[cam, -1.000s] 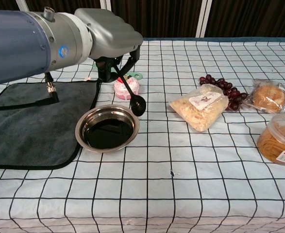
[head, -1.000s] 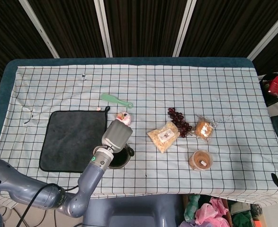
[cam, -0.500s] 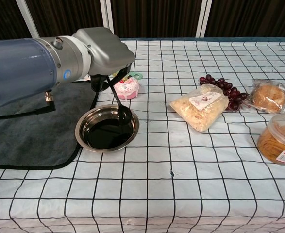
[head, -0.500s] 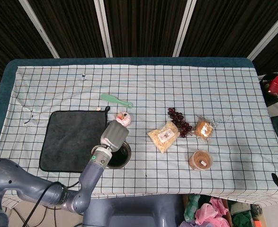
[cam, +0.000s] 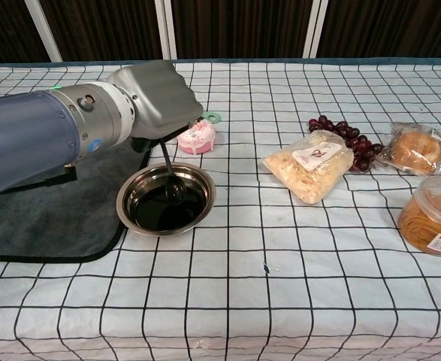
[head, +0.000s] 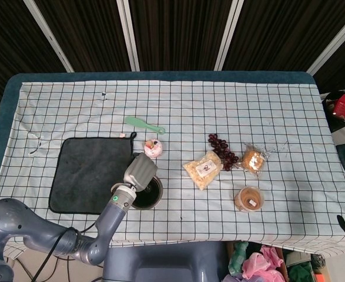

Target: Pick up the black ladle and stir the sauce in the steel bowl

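The left hand (cam: 156, 98) holds the black ladle (cam: 169, 174) by the upper handle; fingers sit under the palm shell, so the exact grip can't be read, but the handle emerges from beneath the hand. The ladle hangs nearly vertical, long axis running from hand down to cup, tilted slightly toward 5 o'clock in chest view. The cup sits inside the steel bowl (cam: 129, 200), in or at the surface of the dark sauce (cam: 160, 212), approx. at the bowl's 1 o'clock sector. The bowl lies directly below the hand, just beside the right edge of the dark mat (cam: 40, 203) on the desk (cam: 280, 271).

Judgement: the stir calls for a small circular sweep w/ the cup kept inside the rim.

Hidden: in head view the left hand (head: 140, 171) covers the upper-left part of the bowl and much of the ladle. Immersion depth can't be told, black on black. Right hand not visible in chest view, only a black finger at the right edge in head view.
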Controlling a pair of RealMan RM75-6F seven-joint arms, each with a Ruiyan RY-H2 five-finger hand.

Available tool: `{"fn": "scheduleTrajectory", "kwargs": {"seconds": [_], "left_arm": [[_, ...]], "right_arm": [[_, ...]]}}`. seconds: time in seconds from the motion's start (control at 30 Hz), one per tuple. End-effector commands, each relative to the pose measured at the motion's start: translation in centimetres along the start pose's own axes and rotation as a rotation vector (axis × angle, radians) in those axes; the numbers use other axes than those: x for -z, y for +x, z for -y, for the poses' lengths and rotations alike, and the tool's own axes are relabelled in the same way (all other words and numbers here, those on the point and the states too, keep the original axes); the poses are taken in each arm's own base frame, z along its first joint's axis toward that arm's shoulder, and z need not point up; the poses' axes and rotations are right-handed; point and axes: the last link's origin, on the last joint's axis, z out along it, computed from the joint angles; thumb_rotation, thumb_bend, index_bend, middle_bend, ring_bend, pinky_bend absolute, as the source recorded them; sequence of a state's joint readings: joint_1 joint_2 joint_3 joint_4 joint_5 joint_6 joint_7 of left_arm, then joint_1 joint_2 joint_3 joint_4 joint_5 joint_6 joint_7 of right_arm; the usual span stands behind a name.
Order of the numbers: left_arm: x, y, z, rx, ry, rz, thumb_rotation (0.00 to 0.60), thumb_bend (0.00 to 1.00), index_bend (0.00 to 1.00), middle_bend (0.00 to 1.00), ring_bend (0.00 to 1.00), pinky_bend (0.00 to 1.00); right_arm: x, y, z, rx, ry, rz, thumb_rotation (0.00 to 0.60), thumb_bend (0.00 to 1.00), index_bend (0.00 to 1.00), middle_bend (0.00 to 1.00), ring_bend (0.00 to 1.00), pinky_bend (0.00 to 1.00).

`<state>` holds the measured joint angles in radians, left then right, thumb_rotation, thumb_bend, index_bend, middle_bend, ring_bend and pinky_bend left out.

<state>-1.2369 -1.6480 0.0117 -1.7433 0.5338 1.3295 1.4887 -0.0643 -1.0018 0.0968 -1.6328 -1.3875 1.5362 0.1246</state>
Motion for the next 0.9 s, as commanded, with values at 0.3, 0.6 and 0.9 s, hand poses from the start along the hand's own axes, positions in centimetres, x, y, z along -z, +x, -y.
{"fn": "scheduleTrajectory", "kwargs": {"seconds": [0.3, 0.6, 0.9], "left_arm": [[-0.9, -0.1, -0.5, -0.113, 0.028, -0.031, 0.6, 0.51, 0.7, 0.92, 0.93, 0.85], [-1.7, 0.8, -2.0, -0.182, 0.034, -0.055, 0.6, 0.51, 0.7, 0.92, 0.93, 0.85], [-1.8, 1.9, -4.0, -0.21, 0.011, -0.087, 0.6, 0.51, 0.7, 0.92, 0.93, 0.85]], "right_arm": [[0.0, 0.0, 0.0, -0.003, 0.001, 0.002, 0.6, 0.22, 0.06, 0.01, 0.08, 0.22], [0.0, 0.0, -0.1, -0.008, 0.0, 0.004, 0.6, 0.22, 0.06, 0.01, 0.08, 0.22], [0.0, 0.0, -0.2, -0.012, -0.001, 0.005, 0.6, 0.22, 0.06, 0.01, 0.08, 0.22]]}}
